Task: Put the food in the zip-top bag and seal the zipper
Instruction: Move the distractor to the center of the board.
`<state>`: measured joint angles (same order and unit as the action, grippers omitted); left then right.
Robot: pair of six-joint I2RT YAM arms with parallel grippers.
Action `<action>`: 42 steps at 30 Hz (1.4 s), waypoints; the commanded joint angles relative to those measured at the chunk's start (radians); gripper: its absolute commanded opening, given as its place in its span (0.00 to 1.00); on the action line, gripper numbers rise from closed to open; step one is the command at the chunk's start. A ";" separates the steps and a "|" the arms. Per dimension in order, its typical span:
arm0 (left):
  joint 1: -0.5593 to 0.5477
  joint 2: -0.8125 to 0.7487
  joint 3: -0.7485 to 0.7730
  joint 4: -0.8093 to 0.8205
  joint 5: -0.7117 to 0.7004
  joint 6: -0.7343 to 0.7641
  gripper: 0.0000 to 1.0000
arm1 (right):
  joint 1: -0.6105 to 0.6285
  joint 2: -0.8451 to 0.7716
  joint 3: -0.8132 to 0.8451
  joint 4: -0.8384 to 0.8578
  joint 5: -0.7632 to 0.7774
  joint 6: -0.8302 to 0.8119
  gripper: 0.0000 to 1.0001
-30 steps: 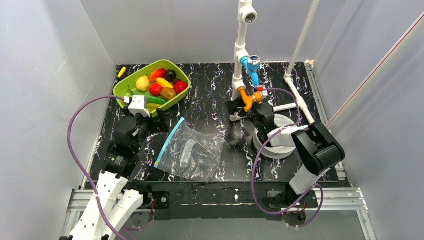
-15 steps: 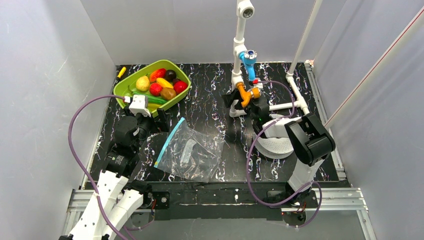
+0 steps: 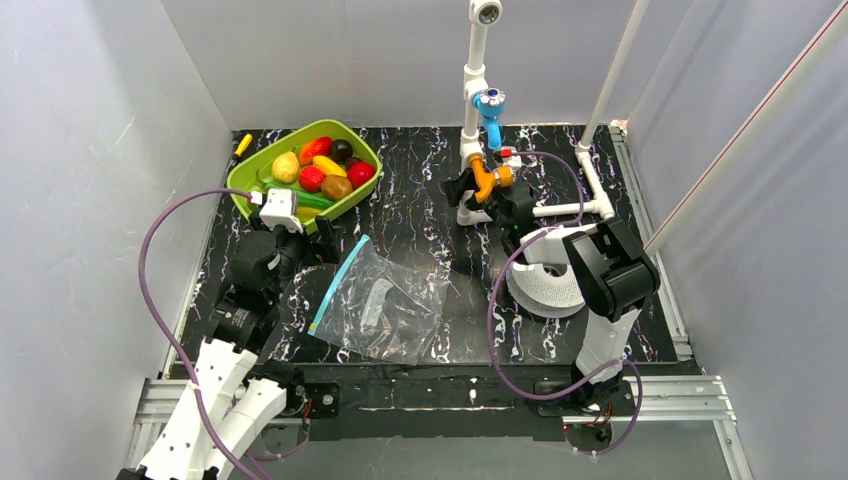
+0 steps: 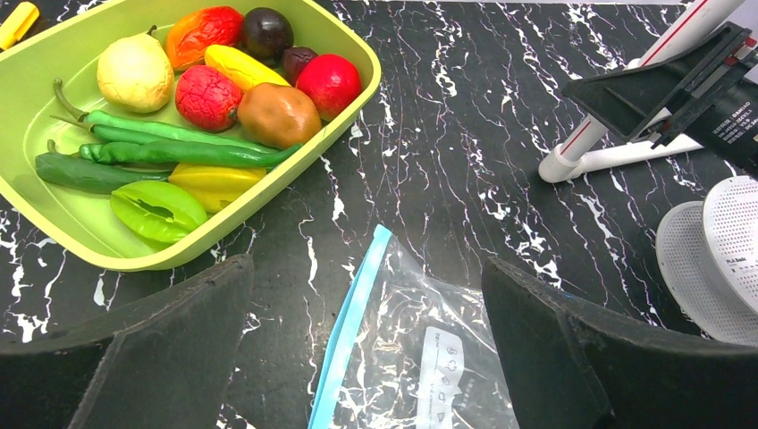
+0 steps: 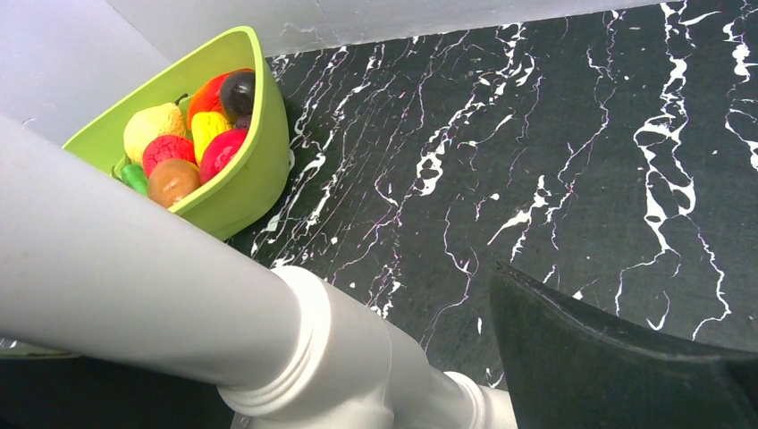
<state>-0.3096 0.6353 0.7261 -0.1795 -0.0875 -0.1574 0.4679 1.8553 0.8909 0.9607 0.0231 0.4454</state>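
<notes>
Step one of loading: nothing bagged yet

On the desk [image 3: 420, 190], the white pipe frame [image 3: 480, 55] stands at the far side with your right hand [image 3: 498, 206] against it; that hand is open. The zip-top bag [image 3: 390, 310] lies flat between your arms, with no food showing inside. The lime-green tray [image 5: 250, 179] sits beyond it. Your left hand [image 4: 366, 268] hovers over the bag's mouth, fingers spread wide and empty. The toy food [image 4: 277, 114] is all in the tray. Likely next: bring both hands to the bag, then part the light blue zipper [image 4: 347, 340].
</notes>
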 commanded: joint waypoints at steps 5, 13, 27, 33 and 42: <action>0.004 0.004 -0.007 0.017 0.015 -0.001 1.00 | -0.038 0.034 0.087 0.006 0.024 0.002 0.98; 0.005 0.009 -0.006 0.017 0.017 -0.001 0.99 | -0.074 0.060 0.128 -0.021 -0.006 0.006 0.98; 0.006 0.006 -0.005 0.017 0.025 -0.004 1.00 | -0.071 -0.208 0.019 -0.344 0.022 0.033 0.98; 0.005 0.002 -0.005 0.015 0.037 -0.006 0.99 | -0.070 -0.368 -0.058 -0.528 0.039 0.046 0.98; 0.004 0.010 0.002 0.005 0.055 -0.011 0.99 | -0.071 -0.534 -0.184 -0.662 0.060 0.050 0.99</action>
<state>-0.3096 0.6464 0.7261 -0.1802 -0.0471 -0.1658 0.4004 1.3914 0.7383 0.3355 0.0574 0.4946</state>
